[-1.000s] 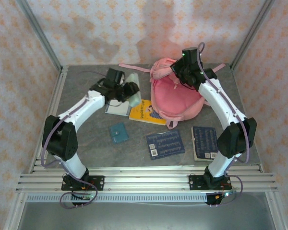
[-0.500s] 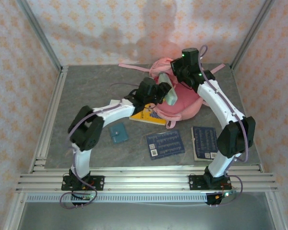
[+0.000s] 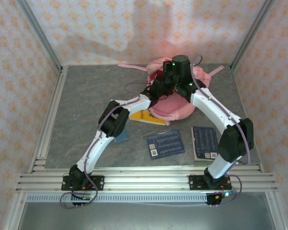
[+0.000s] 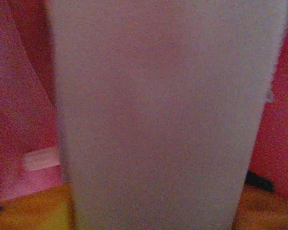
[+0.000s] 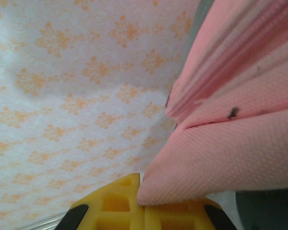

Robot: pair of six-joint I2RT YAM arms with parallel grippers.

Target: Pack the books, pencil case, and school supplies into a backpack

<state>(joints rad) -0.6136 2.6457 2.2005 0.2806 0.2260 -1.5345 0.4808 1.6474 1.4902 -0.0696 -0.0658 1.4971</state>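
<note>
The pink backpack (image 3: 180, 106) lies at the back middle of the table. My right gripper (image 3: 176, 72) is shut on a fold of its pink fabric (image 5: 221, 158), holding the mouth up. My left gripper (image 3: 159, 89) reaches into that mouth. In the left wrist view the pale sage pencil case (image 4: 158, 110) stands lengthwise between my yellow fingers (image 4: 24, 213), with the backpack's pink lining (image 4: 14, 96) on both sides; the grip itself is hidden. A yellow book (image 3: 145, 116) lies by the backpack's left front. Two navy books (image 3: 165, 143) (image 3: 205, 140) lie nearer the front.
A small teal case (image 3: 122, 136) peeks from under my left forearm. A pink strap (image 3: 132, 66) trails to the back left. Metal frame posts and patterned walls close off the back and both sides; a rail (image 3: 144, 179) runs along the front edge.
My left arm has swung right from the table's left side, carrying the pencil case into the backpack's mouth. My right gripper has shifted a little left, still holding the fabric.
</note>
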